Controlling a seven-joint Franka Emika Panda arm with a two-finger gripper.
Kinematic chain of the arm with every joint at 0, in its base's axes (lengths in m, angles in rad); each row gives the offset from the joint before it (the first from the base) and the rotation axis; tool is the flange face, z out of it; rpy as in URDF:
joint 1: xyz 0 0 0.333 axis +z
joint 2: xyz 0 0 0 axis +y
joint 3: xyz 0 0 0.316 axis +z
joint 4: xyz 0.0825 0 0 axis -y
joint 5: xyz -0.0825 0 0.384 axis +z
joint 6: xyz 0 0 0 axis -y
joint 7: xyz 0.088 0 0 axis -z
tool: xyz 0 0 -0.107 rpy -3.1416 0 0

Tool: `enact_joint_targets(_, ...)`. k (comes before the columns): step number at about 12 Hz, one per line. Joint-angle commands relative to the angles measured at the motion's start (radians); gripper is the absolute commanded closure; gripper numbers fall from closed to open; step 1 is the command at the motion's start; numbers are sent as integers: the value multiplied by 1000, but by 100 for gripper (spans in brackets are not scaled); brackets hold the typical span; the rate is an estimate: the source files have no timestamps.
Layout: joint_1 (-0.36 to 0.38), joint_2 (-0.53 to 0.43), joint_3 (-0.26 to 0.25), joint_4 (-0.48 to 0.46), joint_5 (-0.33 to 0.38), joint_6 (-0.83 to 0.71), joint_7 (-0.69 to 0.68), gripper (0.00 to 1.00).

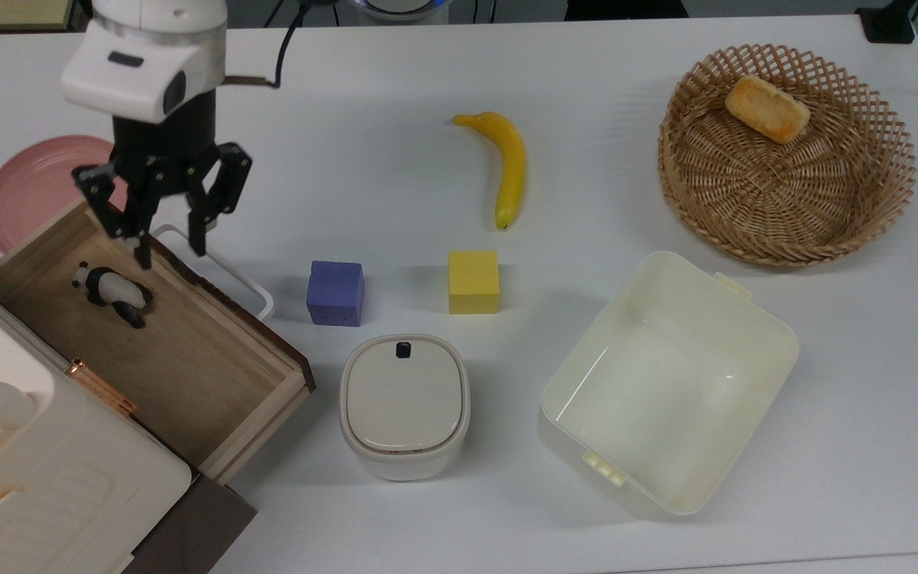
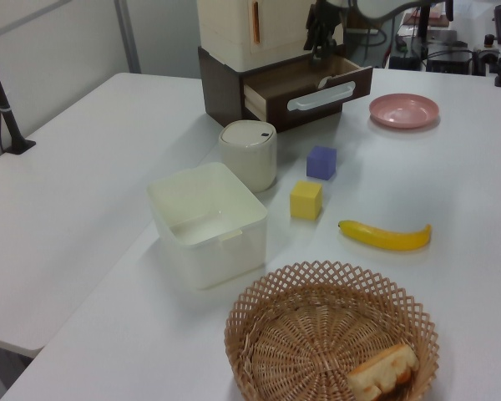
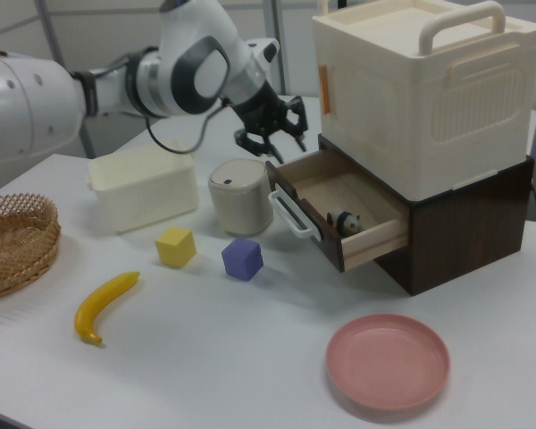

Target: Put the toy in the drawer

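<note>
While the pincer (image 1: 166, 227) hangs spread and empty above the drawer (image 1: 212, 383) front | panda toy (image 1: 111, 292) stands on drawer floor, below-left in the top view | long axis diagonal | placement judged complete.

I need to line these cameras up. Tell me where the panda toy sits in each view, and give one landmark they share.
Top view: the toy stands on the floor of the open drawer, at the picture's left.
Left view: the drawer is at top centre; the toy's top shows above its front.
Right view: the toy is inside the drawer, right of centre.
Shared landmark: the purple cube, on the table just outside the drawer's front.
</note>
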Motion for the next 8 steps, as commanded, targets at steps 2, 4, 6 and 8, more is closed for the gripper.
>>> enact_joint_targets(2,76,-143,7,-46,91,-334,383,47)
enact_joint_targets(4,101,-192,7,-81,111,-417,480,31)
enact_joint_targets(6,126,-238,7,-130,137,-453,527,30)
enact_joint_targets(8,130,-279,7,-169,140,-491,600,0)
